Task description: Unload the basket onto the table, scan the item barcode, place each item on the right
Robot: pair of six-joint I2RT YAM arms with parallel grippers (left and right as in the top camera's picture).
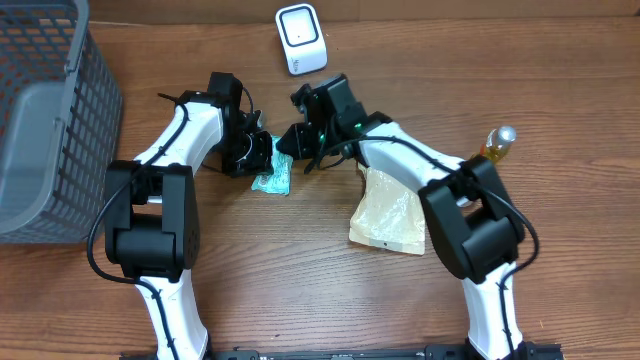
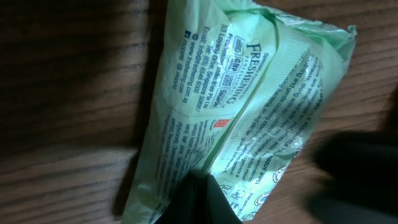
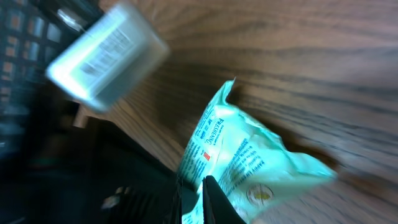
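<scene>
The item is a pale green wipes packet [image 1: 274,181] with small print, lying on the wooden table between both arms. My left gripper [image 1: 260,158] is shut on its left end. In the left wrist view the dark fingers [image 2: 199,199] pinch the packet [image 2: 249,93] at the bottom of the picture. My right gripper [image 1: 291,146] is shut on the packet's upper right edge. The right wrist view shows its gripper [image 3: 194,186] clamped on the packet [image 3: 255,155]. The white barcode scanner [image 1: 300,38] stands at the table's far edge and is out of the right wrist view. No barcode shows.
A grey wire basket [image 1: 45,120] fills the left side. A beige pouch [image 1: 388,212] lies under the right arm, and a small bottle with amber liquid [image 1: 497,142] stands to its right. A dark blurred shape [image 2: 357,171] sits right of the packet in the left wrist view.
</scene>
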